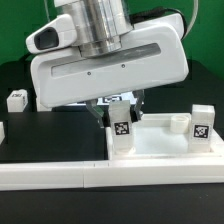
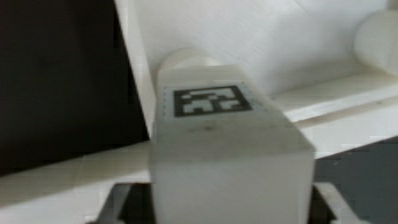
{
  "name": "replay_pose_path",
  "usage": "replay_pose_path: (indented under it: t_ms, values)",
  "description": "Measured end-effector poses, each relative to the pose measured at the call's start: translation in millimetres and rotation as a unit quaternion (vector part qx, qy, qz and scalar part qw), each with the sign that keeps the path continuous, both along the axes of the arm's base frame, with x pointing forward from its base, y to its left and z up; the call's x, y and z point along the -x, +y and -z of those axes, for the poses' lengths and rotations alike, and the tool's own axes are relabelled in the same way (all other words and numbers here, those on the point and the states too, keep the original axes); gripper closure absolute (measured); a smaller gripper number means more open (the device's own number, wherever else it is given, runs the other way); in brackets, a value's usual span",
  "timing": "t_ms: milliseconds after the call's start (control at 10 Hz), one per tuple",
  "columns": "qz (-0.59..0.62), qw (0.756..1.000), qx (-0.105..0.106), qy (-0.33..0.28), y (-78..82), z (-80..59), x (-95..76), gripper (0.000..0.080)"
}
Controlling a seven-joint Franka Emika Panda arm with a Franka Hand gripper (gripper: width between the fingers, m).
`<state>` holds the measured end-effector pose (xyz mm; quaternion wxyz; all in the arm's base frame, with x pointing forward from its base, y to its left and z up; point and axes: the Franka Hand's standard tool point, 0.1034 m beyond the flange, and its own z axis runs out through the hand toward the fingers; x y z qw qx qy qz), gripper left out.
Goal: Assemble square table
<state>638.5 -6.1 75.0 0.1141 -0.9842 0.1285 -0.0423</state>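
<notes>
The square table top (image 1: pixel 160 143) is a white tray with a raised rim, low in the exterior view. My gripper (image 1: pixel 118 110) is shut on a white leg (image 1: pixel 121 130) with a tag, held upright at the top's corner on the exterior view's left. A second tagged leg (image 1: pixel 200 125) stands upright at the corner on the exterior view's right. In the wrist view the held leg (image 2: pixel 217 120) fills the middle between my dark fingers (image 2: pixel 125 203), with my gripper (image 2: pixel 217 208) clamped on it, and the table top (image 2: pixel 311 60) lies beyond. Whether the leg sits in a socket is hidden.
A loose tagged white leg (image 1: pixel 15 99) lies on the black table at the exterior view's left. The long white border rail (image 1: pixel 60 172) runs along the front, against the table top. My wide white wrist body (image 1: pixel 105 55) hides the scene's middle.
</notes>
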Motion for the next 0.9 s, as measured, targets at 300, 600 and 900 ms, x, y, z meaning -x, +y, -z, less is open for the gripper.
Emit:
replay_pose_path:
  t_ms: [300,600,900]
  values:
    - [0.193,0.98,-0.023,0.033,-6.1,1.3,-0.8,0.0503]
    - [0.365,0.927,-0.043,0.071,-8.0,1.8,4.7,0.0502]
    - [0.485,0.869,-0.04,0.087,-8.0,1.8,9.1,0.0502]
